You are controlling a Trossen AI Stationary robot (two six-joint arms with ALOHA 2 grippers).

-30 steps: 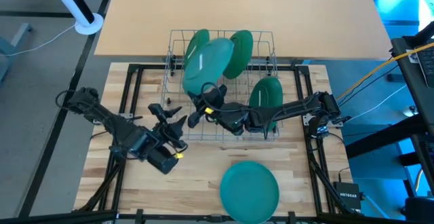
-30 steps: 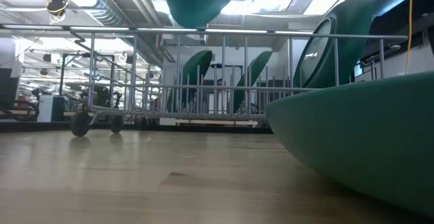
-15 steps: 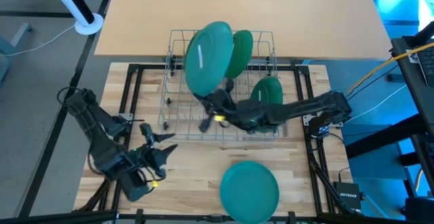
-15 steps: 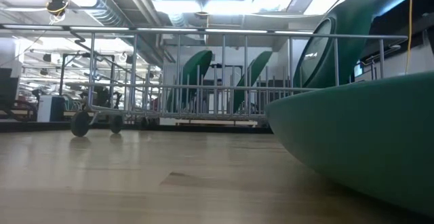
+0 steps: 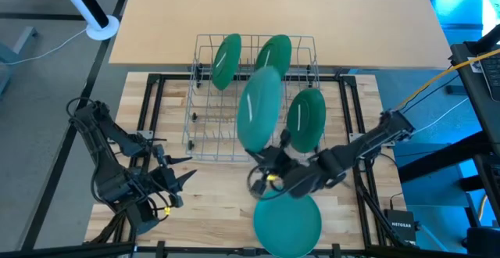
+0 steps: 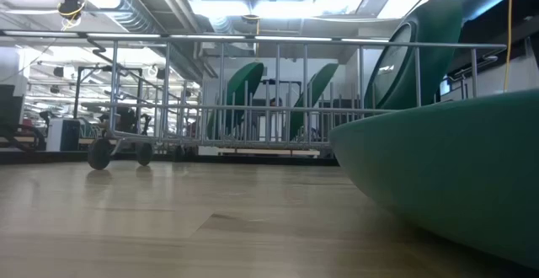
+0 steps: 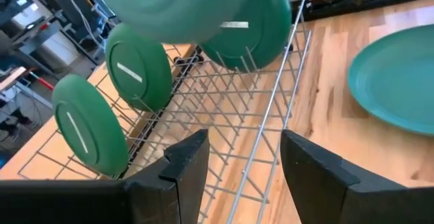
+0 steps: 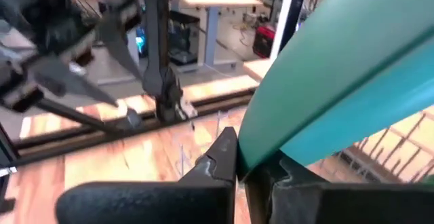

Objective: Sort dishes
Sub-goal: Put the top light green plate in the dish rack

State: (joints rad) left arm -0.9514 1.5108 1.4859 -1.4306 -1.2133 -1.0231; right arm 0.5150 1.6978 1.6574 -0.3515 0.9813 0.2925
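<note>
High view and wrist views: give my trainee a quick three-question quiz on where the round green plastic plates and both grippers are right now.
1. True or false: the right gripper is shut on the raised teal round plate.
2. How many green round plates stand in the silver wire rack?
A. one
B. three
C. five
3. Fill in: the flat teal round plate lies on the ____ tabletop, outside the rack.

Key:
1. True; its fingers pinch the plate's rim.
2. B: back left plate, back right plate, front right plate.
3. Wooden. The left gripper waits open, holding nothing.
</note>
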